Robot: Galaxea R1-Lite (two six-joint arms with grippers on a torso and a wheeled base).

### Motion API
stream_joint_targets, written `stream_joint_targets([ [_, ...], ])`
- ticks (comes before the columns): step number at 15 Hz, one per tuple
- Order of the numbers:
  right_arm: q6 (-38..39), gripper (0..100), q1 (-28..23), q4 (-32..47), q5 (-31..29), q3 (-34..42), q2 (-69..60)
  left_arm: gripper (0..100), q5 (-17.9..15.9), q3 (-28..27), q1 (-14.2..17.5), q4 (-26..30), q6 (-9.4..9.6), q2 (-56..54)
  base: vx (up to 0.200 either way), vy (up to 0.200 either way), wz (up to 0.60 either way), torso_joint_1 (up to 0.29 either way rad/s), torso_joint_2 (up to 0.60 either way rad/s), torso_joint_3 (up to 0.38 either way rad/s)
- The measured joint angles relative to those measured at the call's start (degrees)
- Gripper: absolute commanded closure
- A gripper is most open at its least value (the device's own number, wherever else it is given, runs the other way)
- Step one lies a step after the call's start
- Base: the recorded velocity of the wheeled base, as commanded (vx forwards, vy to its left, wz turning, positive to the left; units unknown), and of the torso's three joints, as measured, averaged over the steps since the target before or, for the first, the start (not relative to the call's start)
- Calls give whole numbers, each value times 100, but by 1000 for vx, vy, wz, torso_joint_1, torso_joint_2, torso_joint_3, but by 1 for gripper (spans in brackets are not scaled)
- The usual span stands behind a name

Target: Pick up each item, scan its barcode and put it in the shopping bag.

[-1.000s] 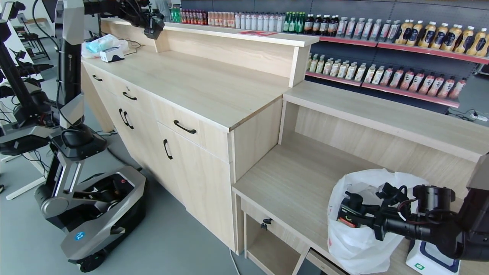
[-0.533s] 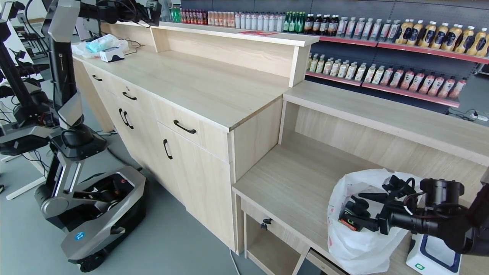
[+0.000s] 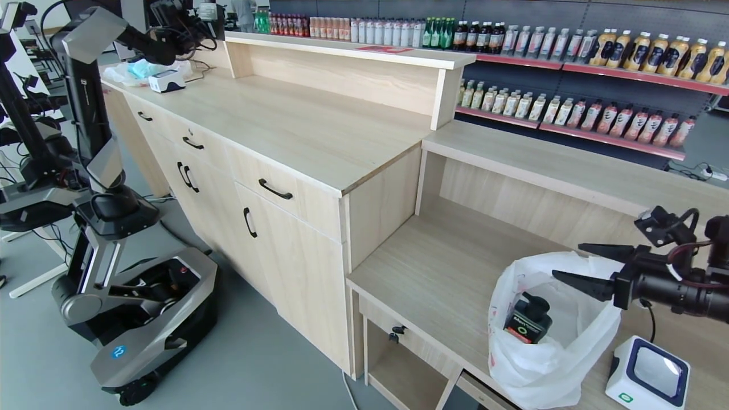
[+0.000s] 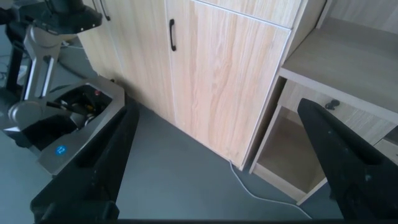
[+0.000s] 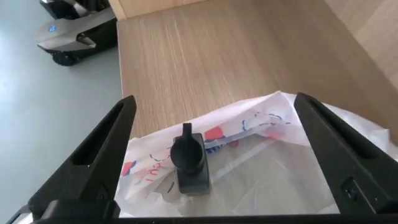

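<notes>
A white plastic shopping bag (image 3: 532,370) stands open on the low desk (image 3: 433,273) at the front right. Inside it sits a black bottle-like item (image 3: 527,323) with a dark cap and a red and white label. My right gripper (image 3: 568,261) hangs open just above the bag's mouth, to the right of the item, with nothing between its fingers. From the right wrist, the item (image 5: 189,163) lies in the bag (image 5: 261,124) below the right gripper (image 5: 214,102). My left gripper (image 4: 217,106) is open over the grey floor beside the cabinet.
A white and blue barcode scanner (image 3: 646,378) sits right of the bag. A tall wooden counter (image 3: 296,131) runs left of the desk. Another robot (image 3: 114,228) stands on the floor at left. Bottle shelves (image 3: 569,108) line the back wall.
My right gripper opened, let go of the black item inside the bag, and drew up and to the right out of the bag. The other robot's arm swung left.
</notes>
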Motion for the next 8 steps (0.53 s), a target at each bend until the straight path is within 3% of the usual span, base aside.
stream_joint_targets([
  [1, 54, 0, -168, 195, -72, 44, -491, 0, -2, 0, 0, 0, 1, 0, 0, 0, 0, 0, 0, 0],
  [4, -101, 0, -744, 419, -668, 295, -1654, 0, 0, 0, 2, 0, 0, 0, 0, 0, -600, 2, 1, 1],
  [8, 93, 0, -958, 569, -1387, 205, -2445, 0, -2, 0, 5, 0, 1, 0, 0, 0, -600, 4, -1, 2],
])
